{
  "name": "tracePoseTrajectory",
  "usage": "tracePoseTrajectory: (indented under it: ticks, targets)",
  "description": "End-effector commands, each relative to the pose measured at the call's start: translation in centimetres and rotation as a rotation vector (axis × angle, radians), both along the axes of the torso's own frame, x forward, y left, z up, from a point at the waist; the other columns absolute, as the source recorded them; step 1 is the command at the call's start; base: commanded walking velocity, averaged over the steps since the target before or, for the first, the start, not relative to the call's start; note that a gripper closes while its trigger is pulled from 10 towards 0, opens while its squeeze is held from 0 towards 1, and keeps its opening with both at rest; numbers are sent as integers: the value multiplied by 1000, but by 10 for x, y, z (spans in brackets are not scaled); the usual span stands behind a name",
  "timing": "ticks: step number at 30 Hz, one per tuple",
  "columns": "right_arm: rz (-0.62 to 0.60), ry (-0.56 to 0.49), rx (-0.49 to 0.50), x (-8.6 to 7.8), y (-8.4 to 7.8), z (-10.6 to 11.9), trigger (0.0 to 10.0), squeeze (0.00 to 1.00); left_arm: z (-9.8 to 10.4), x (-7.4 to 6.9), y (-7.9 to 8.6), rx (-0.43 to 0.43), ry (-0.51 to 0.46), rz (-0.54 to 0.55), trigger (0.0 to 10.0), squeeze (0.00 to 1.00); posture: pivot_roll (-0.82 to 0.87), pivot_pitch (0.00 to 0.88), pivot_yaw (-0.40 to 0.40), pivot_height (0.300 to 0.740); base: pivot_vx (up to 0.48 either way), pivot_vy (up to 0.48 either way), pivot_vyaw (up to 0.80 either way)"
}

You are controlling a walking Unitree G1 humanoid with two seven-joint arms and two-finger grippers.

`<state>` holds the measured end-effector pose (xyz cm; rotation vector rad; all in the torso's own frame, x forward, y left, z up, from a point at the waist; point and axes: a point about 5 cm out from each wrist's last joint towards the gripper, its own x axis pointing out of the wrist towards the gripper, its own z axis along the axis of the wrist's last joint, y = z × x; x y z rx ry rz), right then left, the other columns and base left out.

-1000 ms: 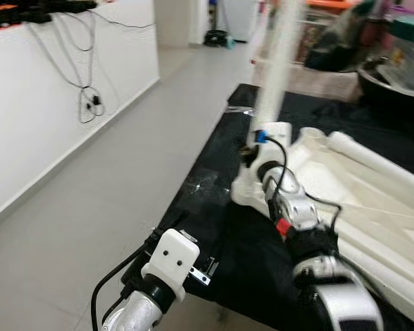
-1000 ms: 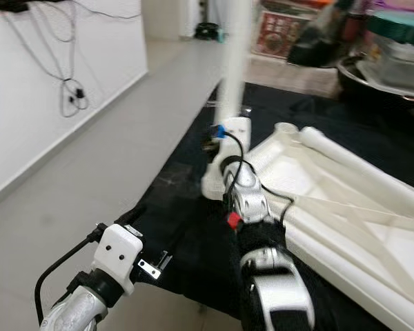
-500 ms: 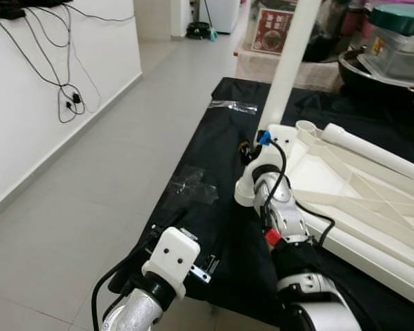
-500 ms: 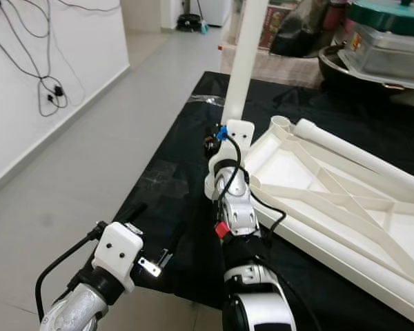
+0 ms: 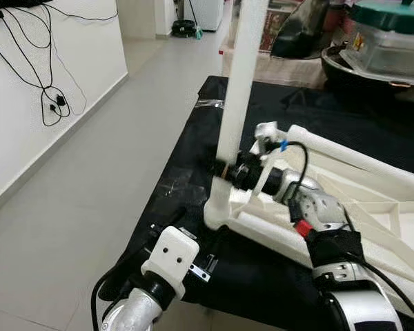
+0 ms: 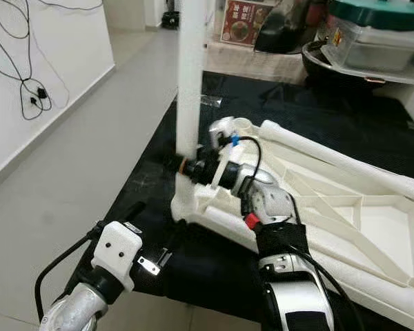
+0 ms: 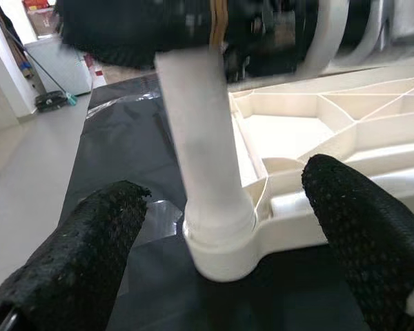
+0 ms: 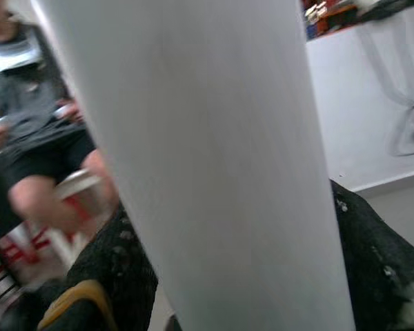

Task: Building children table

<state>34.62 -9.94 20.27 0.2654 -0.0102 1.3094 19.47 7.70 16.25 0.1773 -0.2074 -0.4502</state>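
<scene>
On leg, right tool.

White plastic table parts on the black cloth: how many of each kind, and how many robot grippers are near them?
Upside-down white plastic tabletop: 1
Upright white plastic leg tube seated in its corner socket: 1
Loose white leg tubes lying along the tabletop's far and near edges: 2
Grippers: 2, right gripper clamped on the upright leg, left gripper open short of its base
Total: 6

Home: tiled floor, fridge.
</scene>
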Motion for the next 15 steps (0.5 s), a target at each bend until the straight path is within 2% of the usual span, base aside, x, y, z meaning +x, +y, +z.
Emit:
tracePoseTrajectory:
  ticks: [1,3,4,6,7,10,12,15]
  targets:
    - [-29,-8,-39,8,16,-5,0,0,-2,-1,0,10,7,1,10000,0,141,68,-73,740,0,0,0]
    - [-70,-25,-55,13,19,-6,0,0,-2,-1,0,11,8,2,10000,0,142,66,-74,740,0,0,0]
    - [-170,-41,-68,20,20,-5,0,0,-2,-1,0,11,8,4,10000,0,144,65,-78,740,0,0,0]
    - [-318,-63,-67,28,17,-1,0,0,-2,-2,1,11,9,8,10000,0,143,62,-78,740,0,0,0]
    - [-318,-63,-67,28,17,-1,0,0,-2,-2,1,11,9,8,10000,0,143,62,-78,740,0,0,0]
    - [-508,-74,-73,36,9,5,0,0,-3,-2,1,12,10,7,10000,0,138,58,-75,740,0,0,0]
    - [-551,-78,-78,38,6,6,0,0,-3,-2,1,11,10,7,10000,0,138,58,-75,740,0,0,0]
    - [-1102,-35,-181,47,-26,1,0,0,-4,-2,0,10,9,2,10000,0,132,52,-70,740,0,0,0]
